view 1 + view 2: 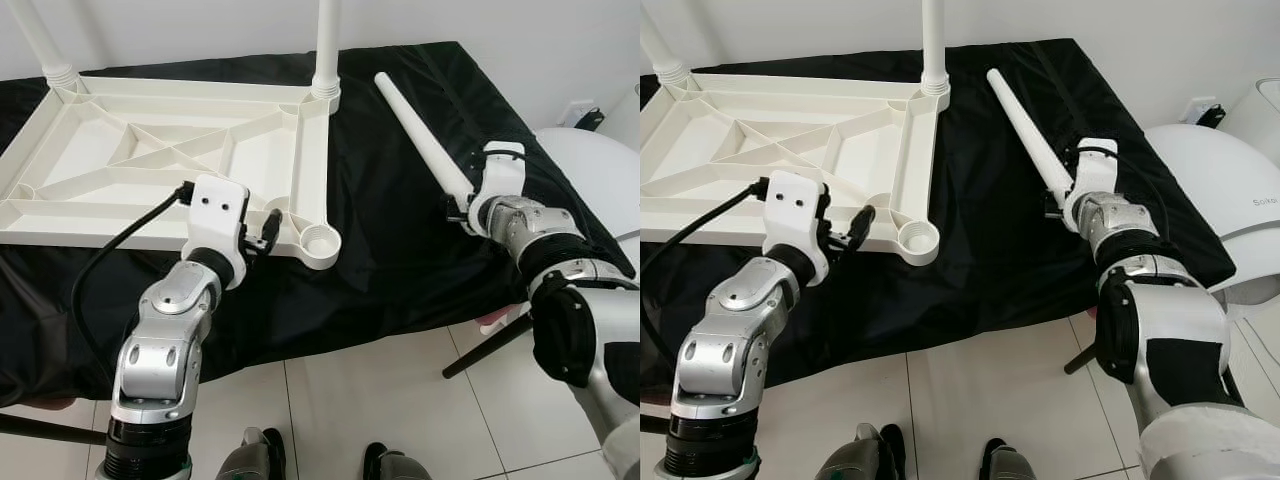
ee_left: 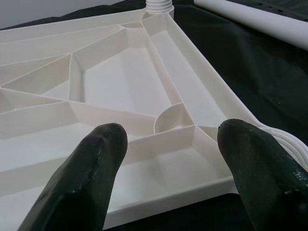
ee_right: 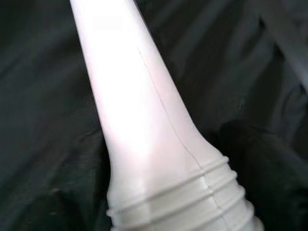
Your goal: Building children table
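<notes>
The upturned white tabletop (image 1: 170, 150) lies on the black-draped surface (image 1: 400, 240), the left tool (image 1: 262, 232) spread wide at its near edge, while the right tool (image 1: 462, 205) grips the loose table leg (image 1: 420, 132) beside it.

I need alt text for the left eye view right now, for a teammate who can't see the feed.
An upturned white table top lies on a black cloth, with two legs already standing in its far corners. The left claw hovers open at its near edge beside an empty corner socket. The right claw is at the thick end of a loose white leg lying on the cloth.
</notes>
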Tool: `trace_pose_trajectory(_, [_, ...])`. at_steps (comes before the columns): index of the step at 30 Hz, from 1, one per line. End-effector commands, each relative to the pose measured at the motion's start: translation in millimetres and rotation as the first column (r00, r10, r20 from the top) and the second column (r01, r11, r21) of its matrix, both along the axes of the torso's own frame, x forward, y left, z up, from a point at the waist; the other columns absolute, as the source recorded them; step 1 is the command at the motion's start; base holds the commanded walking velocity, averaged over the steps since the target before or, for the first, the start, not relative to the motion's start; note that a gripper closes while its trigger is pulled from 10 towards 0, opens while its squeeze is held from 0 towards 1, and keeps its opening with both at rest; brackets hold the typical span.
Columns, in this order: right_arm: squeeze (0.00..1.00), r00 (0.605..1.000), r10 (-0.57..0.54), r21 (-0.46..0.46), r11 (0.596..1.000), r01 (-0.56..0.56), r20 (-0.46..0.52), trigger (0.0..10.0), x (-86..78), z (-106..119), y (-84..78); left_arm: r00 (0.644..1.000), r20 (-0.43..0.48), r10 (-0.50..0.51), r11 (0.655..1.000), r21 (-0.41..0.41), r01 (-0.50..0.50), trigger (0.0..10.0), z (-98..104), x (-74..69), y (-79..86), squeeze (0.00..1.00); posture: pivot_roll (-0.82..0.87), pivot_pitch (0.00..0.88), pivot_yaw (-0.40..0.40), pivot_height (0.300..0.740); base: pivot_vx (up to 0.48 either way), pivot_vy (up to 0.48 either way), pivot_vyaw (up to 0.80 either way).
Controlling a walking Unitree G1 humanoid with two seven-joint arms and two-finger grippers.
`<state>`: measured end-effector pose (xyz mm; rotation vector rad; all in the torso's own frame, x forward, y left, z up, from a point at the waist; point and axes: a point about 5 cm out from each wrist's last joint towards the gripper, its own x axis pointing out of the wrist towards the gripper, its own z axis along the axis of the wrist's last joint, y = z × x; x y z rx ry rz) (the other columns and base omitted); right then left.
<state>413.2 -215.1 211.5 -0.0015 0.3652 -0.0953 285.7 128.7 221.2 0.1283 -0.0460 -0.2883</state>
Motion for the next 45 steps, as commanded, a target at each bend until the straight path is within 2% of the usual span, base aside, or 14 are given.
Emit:
trace_pose_trajectory(1, [0.0,0.997,-0.013,0.038,0.999,0.016,-0.077,0.0,-3.9,-14.5,1.5,0.999,0.002,0.051,0.999,-0.013,-0.051,10.0,1.4,-0.3,3.3,0.0,0.03,0.22,0.013,0.74,0.0,0.0,0.0])
trace_pose_trajectory(11, [0.0,0.995,-0.014,0.067,0.998,0.021,-0.102,0.0,-5.7,-17.7,-0.1,0.999,0.007,0.044,0.998,-0.037,-0.043,10.0,7.3,2.6,2.5,0.0,0.03,0.205,0.006,0.74,0.0,0.0,0.0])
trace_pose_trajectory(16, [0.0,0.999,0.045,0.072,0.996,-0.047,0.026,0.0,-0.8,-5.9,4.6,0.997,0.036,0.067,0.995,-0.071,-0.065,10.0,17.9,11.4,13.2,0.0,0.03,0.196,0.0,0.74,0.0,0.0,0.0])
trace_pose_trajectory(17, [0.0,0.994,0.068,0.047,0.996,-0.072,0.09,5.2,0.5,-1.8,6.3,0.996,0.043,0.083,0.992,-0.094,-0.079,10.0,22.1,16.1,20.6,0.0,0.03,0.19,-0.001,0.74,0.0,0.0,0.0])
trace_pose_trajectory(18, [0.0,0.994,0.068,0.047,0.996,-0.072,0.09,5.2,0.5,-1.8,6.3,0.996,0.043,0.083,0.992,-0.094,-0.079,10.0,22.1,16.1,20.6,0.0,0.03,0.19,-0.001,0.74,0.0,0.0,0.0])
trace_pose_trajectory(19, [0.0,0.982,0.092,0.011,0.995,-0.095,0.162,10.0,1.2,2.4,8.6,0.994,0.045,0.102,0.988,-0.125,-0.096,10.0,26.4,21.3,29.8,0.0,0.03,0.189,-0.001,0.74,0.0,0.0,0.0])
trace_pose_trajectory(20, [0.0,0.982,0.092,0.011,0.995,-0.095,0.162,10.0,1.2,2.4,8.6,0.994,0.045,0.102,0.988,-0.125,-0.096,10.0,26.4,21.3,29.8,0.0,0.03,0.189,-0.001,0.74,0.0,0.0,0.0])
trace_pose_trajectory(21, [0.0,0.962,0.126,0.025,0.99,-0.135,0.242,10.0,-0.1,3.1,12.3,0.992,0.073,0.099,0.99,-0.103,-0.091,10.0,32.4,26.2,36.6,0.0,0.02,0.179,0.0,0.74,0.0,0.0,0.0])
trace_pose_trajectory(27, [0.0,0.936,0.143,0.113,0.976,-0.188,0.321,10.0,-4.3,-1.4,15.2,0.993,0.094,0.076,0.993,-0.101,-0.066,10.0,39.2,32.8,41.9,0.0,0.02,0.173,-0.003,0.74,0.0,0.0,0.0])
trace_pose_trajectory(32, [0.0,0.878,0.035,0.243,0.955,-0.17,0.477,10.0,-16.1,-7.6,7.7,0.993,0.092,-0.074,0.994,-0.069,0.081,10.0,34.6,39.0,30.3,0.0,0.02,0.152,-0.008,0.74,0.0,0.0,0.0])
trace_pose_trajectory(36, [0.0,0.863,0.02,0.263,0.949,-0.176,0.505,10.0,-18.3,-7.8,6.9,0.991,0.087,-0.099,0.99,-0.09,0.107,10.0,33.9,39.4,26.7,0.0,0.02,0.144,-0.006,0.74,0.0,0.0,0.0])
trace_pose_trajectory(39, [0.0,0.798,0.005,0.279,0.936,-0.217,0.603,10.0,-29.0,-8.6,11.0,0.978,0.066,-0.196,0.964,-0.172,0.205,10.0,31.9,38.3,15.1,0.0,0.01,0.123,-0.004,0.74,0.0,0.0,0.0])
trace_pose_trajectory(40, [0.0,0.798,0.005,0.279,0.936,-0.217,0.603,10.0,-29.0,-8.6,11.0,0.978,0.066,-0.196,0.964,-0.172,0.205,10.0,31.9,38.3,15.1,0.0,0.01,0.123,-0.004,0.74,0.0,0.0,0.0])
trace_pose_trajectory(45, [0.0,0.644,0.093,0.202,0.907,-0.369,0.76,10.0,-48.9,2.4,33.1,0.942,0.079,-0.327,0.909,-0.244,0.337,10.0,37.4,36.8,2.1,0.0,0.02,0.101,0.0,0.74,0.0,0.0,0.0])
